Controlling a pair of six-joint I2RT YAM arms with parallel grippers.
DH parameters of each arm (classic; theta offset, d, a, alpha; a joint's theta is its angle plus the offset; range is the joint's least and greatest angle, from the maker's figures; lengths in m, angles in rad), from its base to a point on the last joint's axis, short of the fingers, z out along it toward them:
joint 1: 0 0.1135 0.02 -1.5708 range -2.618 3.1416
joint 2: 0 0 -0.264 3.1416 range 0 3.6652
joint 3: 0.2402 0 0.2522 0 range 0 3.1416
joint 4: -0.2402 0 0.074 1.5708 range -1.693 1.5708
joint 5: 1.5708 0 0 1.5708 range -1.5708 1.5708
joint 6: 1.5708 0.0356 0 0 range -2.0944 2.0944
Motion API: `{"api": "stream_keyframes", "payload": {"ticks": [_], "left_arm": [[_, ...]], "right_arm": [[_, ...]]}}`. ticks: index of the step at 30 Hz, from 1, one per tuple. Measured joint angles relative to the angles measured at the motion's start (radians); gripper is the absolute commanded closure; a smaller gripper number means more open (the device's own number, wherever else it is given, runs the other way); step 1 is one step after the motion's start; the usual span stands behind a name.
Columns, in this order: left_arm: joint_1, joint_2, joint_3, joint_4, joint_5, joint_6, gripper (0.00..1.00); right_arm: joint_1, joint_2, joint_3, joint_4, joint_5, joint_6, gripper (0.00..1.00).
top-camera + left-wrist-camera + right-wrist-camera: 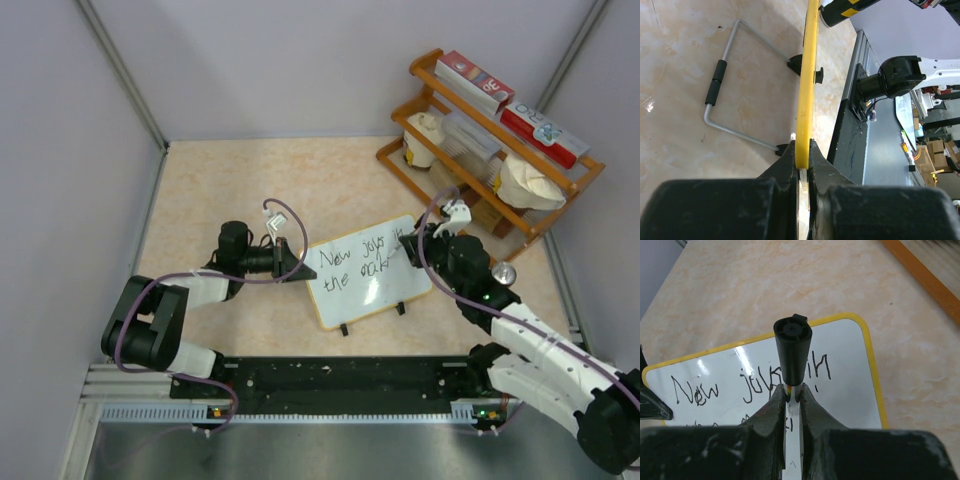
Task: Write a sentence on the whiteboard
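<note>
Yellow-framed whiteboard point(365, 275) | left fingers point(782, 167) clamp edge | right fingers point(767, 412) grip marker point(792, 347)

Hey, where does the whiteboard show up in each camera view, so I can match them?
Top external: whiteboard at centre, between the two arms.
Left wrist: whiteboard edge-on, a yellow strip up the middle, clamped by the left gripper.
Right wrist: whiteboard face-on across the middle, behind the marker.
Shared landmark: the beige tabletop.

The whiteboard point(366, 277) is glossy white with a yellow rim and black handwriting, the marker point(792, 347) over it black, the bench point(230, 180) beneath it mottled beige, the rack point(428, 60) behind it orange
</note>
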Motion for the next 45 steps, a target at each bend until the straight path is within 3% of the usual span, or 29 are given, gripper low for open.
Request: {"api": "stream_keyframes", "payload": {"ticks": [10, 20, 45], "left_arm": [[0.0, 0.0, 0.0, 0.0, 0.0, 0.0, 1.0], [0.0, 0.0, 0.0, 0.0, 0.0, 0.0, 1.0], [0.0, 0.0, 0.0, 0.0, 0.0, 0.0, 1.0]], "right_arm": [[-0.012, 0.024, 0.0, 0.027, -0.001, 0.001, 1.0], [-0.016, -0.053, 0.0, 0.021, 0.007, -0.001, 1.0], [-0.018, -0.002, -0.027, 0.03, 0.017, 0.0, 1.0]]}}
